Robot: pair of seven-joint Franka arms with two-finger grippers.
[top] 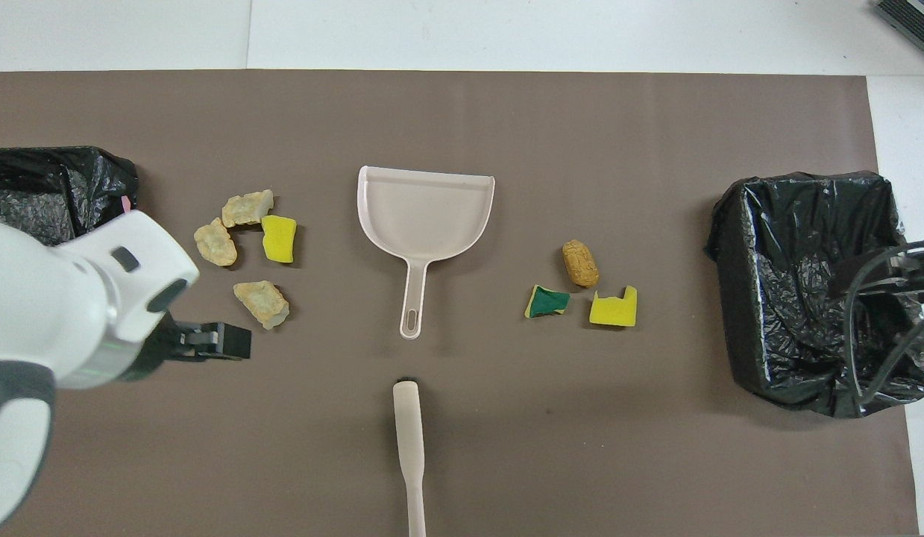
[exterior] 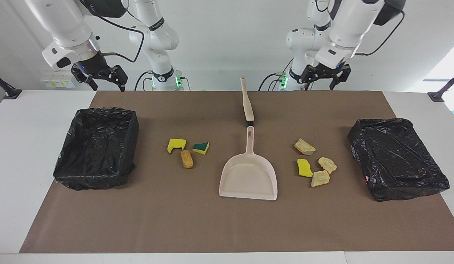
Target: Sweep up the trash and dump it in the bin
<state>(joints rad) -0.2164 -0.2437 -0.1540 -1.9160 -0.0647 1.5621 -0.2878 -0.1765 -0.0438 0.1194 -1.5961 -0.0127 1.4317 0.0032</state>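
The dustpan point(exterior: 248, 176) lies between 2 clusters of trash point(exterior: 188, 149), 7 scraps ready for sweeping. Both the left gripper point(exterior: 324, 78) and right gripper point(exterior: 98, 79) hang released, holding nothing, the left above the mat by the left scraps, the right above the right bin.

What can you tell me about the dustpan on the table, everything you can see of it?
The dustpan is pale beige, plastic by its look: a wide, shallow scoop with raised walls and a slim handle ending in a hanging slot. It lies flat and empty on the brown mat, mid-table, between the two groups of scraps. Its handle points toward the robots, its open lip away. Nothing touches it; the brush lies just off the handle's tip.
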